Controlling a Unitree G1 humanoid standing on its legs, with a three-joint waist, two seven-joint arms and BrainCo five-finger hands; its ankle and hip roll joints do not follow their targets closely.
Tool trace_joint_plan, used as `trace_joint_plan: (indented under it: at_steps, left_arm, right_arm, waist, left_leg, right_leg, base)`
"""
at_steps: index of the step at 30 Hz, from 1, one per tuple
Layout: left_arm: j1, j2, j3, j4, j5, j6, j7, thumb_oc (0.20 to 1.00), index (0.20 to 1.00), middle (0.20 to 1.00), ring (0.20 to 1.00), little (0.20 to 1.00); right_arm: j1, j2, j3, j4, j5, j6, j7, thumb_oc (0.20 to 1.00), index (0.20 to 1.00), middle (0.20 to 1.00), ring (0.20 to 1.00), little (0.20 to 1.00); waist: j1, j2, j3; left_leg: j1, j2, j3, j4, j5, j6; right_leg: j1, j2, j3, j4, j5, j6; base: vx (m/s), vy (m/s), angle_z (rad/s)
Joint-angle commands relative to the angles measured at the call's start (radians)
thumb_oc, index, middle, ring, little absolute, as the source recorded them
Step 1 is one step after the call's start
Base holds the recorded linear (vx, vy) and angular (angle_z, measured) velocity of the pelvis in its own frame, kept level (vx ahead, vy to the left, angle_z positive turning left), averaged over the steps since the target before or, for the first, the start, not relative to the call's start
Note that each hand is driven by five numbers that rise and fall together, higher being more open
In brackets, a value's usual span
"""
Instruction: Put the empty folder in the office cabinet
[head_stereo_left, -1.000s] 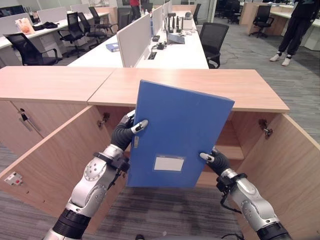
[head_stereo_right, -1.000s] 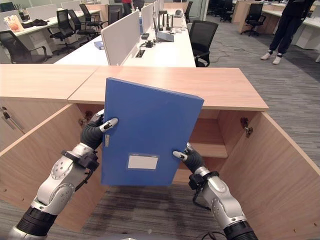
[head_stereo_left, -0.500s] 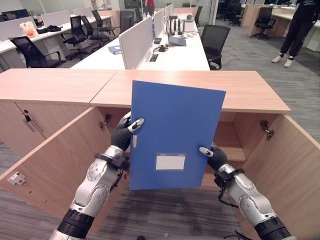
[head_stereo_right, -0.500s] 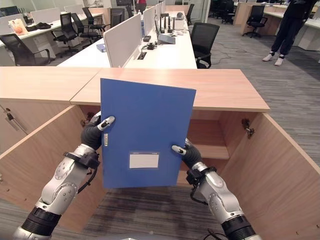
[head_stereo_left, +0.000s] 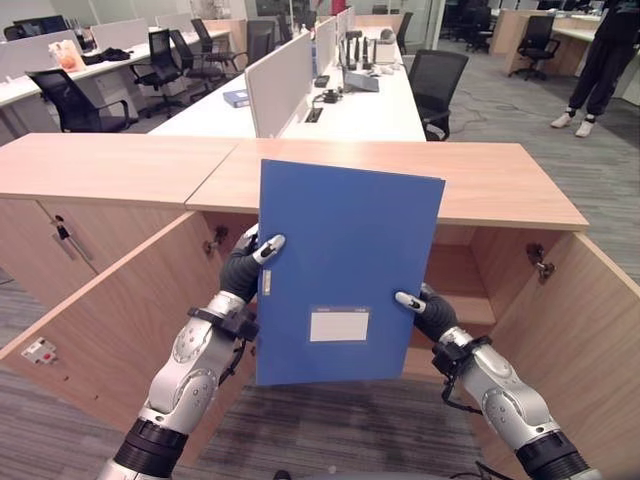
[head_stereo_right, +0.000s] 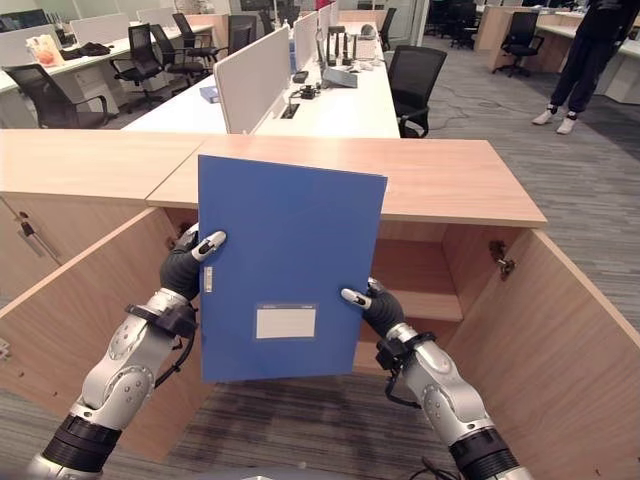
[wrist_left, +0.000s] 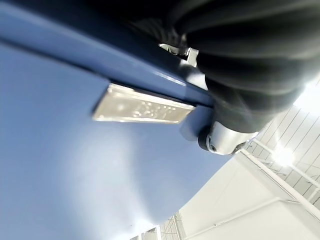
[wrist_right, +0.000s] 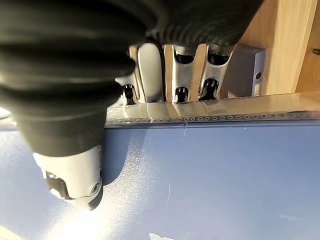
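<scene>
Facing the open cabinet (head_stereo_left: 470, 270), both robot hands pinch the blue folder (head_stereo_left: 345, 270).

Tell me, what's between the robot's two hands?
The blue folder, upright before the open cabinet. The left hand pinches one edge, the right hand the other, seen in both eye views.

The blue folder (head_stereo_left: 345, 270), held upright, hides most of the open cabinet's (head_stereo_left: 470, 290) interior, so only a strip of shelf shows past its edge. The fingers of the left hand (head_stereo_left: 245, 268) and right hand (head_stereo_left: 425, 310) lie behind the cover, with just the thumbs on its front. Print on the folder's white label (head_stereo_left: 338, 325) is too small to tell. A person (head_stereo_left: 605, 60) standing at the upper corner is cut off above the waist by the picture's edge.
</scene>
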Motion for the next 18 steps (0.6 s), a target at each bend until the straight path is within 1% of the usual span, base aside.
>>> trace_joint_plan:
  at_steps: [1, 6, 7, 8, 9, 10, 12, 15, 16, 17, 18]
  left_arm:
    - [-0.134, -0.067, -0.102, -0.073, -0.059, -0.038, -0.093, 0.2, 0.2, 0.2, 0.2, 0.2]
    - [-0.123, -0.062, -0.082, -0.068, -0.053, -0.04, -0.091, 0.2, 0.2, 0.2, 0.2, 0.2]
    - [-0.112, -0.056, -0.072, -0.068, -0.046, -0.039, -0.094, 0.391, 0.391, 0.391, 0.391, 0.391]
    - [-0.103, -0.053, -0.064, -0.066, -0.039, -0.039, -0.094, 0.63, 0.63, 0.63, 0.63, 0.63]
    - [-0.094, -0.051, -0.059, -0.064, -0.035, -0.037, -0.096, 1.0, 1.0, 1.0, 1.0, 1.0]
    - [-0.093, -0.051, -0.059, -0.065, -0.035, -0.036, -0.096, 1.0, 1.0, 1.0, 1.0, 1.0]
    - [-0.058, -0.032, -0.022, -0.05, 0.002, -0.035, -0.1, 1.0, 1.0, 1.0, 1.0, 1.0]
    - [-0.023, -0.017, 0.007, -0.04, 0.036, -0.033, -0.105, 1.0, 1.0, 1.0, 1.0, 1.0]
    - [0.048, 0.006, 0.048, 0.002, 0.083, -0.02, -0.128, 1.0, 1.0, 1.0, 1.0, 1.0]
    - [0.049, 0.007, 0.048, 0.002, 0.083, -0.02, -0.129, 1.0, 1.0, 1.0, 1.0, 1.0]
    - [0.101, 0.011, 0.068, 0.036, 0.1, -0.009, -0.141, 1.0, 1.0, 1.0, 1.0, 1.0]
  right_arm:
    - [-0.177, 0.104, 0.113, -0.132, 0.046, -0.002, 0.111, 0.2, 0.2, 0.2, 0.2, 0.2]
    - [-0.164, 0.096, 0.103, -0.126, 0.031, 0.006, 0.116, 0.2, 0.2, 0.2, 0.2, 0.2]
    - [-0.153, 0.09, 0.097, -0.123, 0.02, 0.011, 0.121, 0.2, 0.2, 0.2, 0.2, 0.2]
    - [-0.143, 0.084, 0.09, -0.119, 0.007, 0.013, 0.124, 0.2, 0.2, 0.2, 0.2, 0.2]
    - [-0.133, 0.079, 0.085, -0.117, -0.005, 0.015, 0.126, 0.2, 0.2, 0.2, 0.2, 0.2]
    - [-0.133, 0.079, 0.085, -0.118, -0.005, 0.015, 0.126, 0.2, 0.2, 0.2, 0.2, 0.2]
    - [-0.091, 0.065, 0.053, -0.087, -0.06, 0.018, 0.117, 0.2, 0.2, 0.2, 0.2, 0.2]
    - [-0.06, 0.064, 0.03, -0.058, -0.084, 0.018, 0.113, 0.2, 0.2, 0.2, 0.2, 0.2]
    - [-0.004, 0.066, -0.007, -0.004, -0.134, 0.019, 0.11, 0.2, 0.2, 0.2, 0.2, 0.2]
    - [-0.004, 0.066, -0.007, -0.004, -0.134, 0.018, 0.11, 0.2, 0.2, 0.2, 0.2, 0.2]
    - [0.026, 0.071, -0.027, 0.034, -0.152, 0.02, 0.108, 0.2, 0.2, 0.2, 0.2, 0.2]
  waist:
    - [0.004, -0.021, 0.035]
    - [0.006, -0.022, 0.035]
    - [0.006, -0.023, 0.035]
    - [0.005, -0.023, 0.034]
    - [0.006, -0.023, 0.034]
    - [0.006, -0.023, 0.034]
    - [0.005, -0.022, 0.035]
    - [0.005, -0.021, 0.036]
    - [0.005, -0.017, 0.039]
    - [0.005, -0.017, 0.038]
    - [0.005, -0.015, 0.041]
  left_leg:
    - [0.123, -0.004, -0.01, 0.014, -0.165, 0.004]
    - [0.122, -0.004, -0.014, 0.014, -0.165, 0.004]
    - [0.122, -0.005, -0.015, 0.014, -0.166, 0.004]
    - [0.122, -0.004, -0.016, 0.014, -0.165, 0.004]
    - [0.121, -0.005, -0.018, 0.014, -0.165, 0.004]
    - [0.121, -0.005, -0.018, 0.014, -0.165, 0.004]
    - [0.122, -0.005, -0.019, 0.014, -0.165, 0.005]
    - [0.122, -0.004, -0.021, 0.014, -0.164, 0.006]
    - [0.122, -0.003, -0.023, 0.014, -0.163, 0.005]
    - [0.121, -0.003, -0.023, 0.014, -0.163, 0.005]
    - [0.12, -0.002, -0.024, 0.014, -0.161, 0.005]
  right_leg:
    - [-0.049, -0.001, 0.015, 0.037, 0.006, -0.029]
    - [-0.048, 0.001, 0.013, 0.044, 0.0, -0.03]
    - [-0.049, 0.001, 0.013, 0.05, -0.002, -0.031]
    - [-0.049, 0.002, 0.012, 0.052, -0.004, -0.031]
    - [-0.049, 0.002, 0.012, 0.055, -0.005, -0.032]
    - [-0.05, 0.002, 0.012, 0.055, -0.005, -0.032]
    - [-0.052, 0.003, 0.012, 0.064, -0.007, -0.032]
    - [-0.055, 0.004, 0.013, 0.071, -0.009, -0.032]
    - [-0.061, 0.003, 0.012, 0.084, -0.012, -0.031]
    - [-0.062, 0.003, 0.012, 0.084, -0.012, -0.031]
    - [-0.065, 0.004, 0.011, 0.09, -0.013, -0.032]
  base:
    - [0.0, 0.0, 0.0]
    - [0.0, 0.0, 0.0]
    - [0.0, 0.0, 0.0]
    - [0.0, 0.0, 0.0]
    - [0.0, 0.0, 0.0]
    - [0.0, 0.0, 0.0]
    - [0.0, 0.0, 0.0]
    - [0.0, 0.0, 0.0]
    - [0.01, 0.001, 0.03]
    - [0.0, 0.0, 0.0]
    - [0.0, 0.0, 0.0]
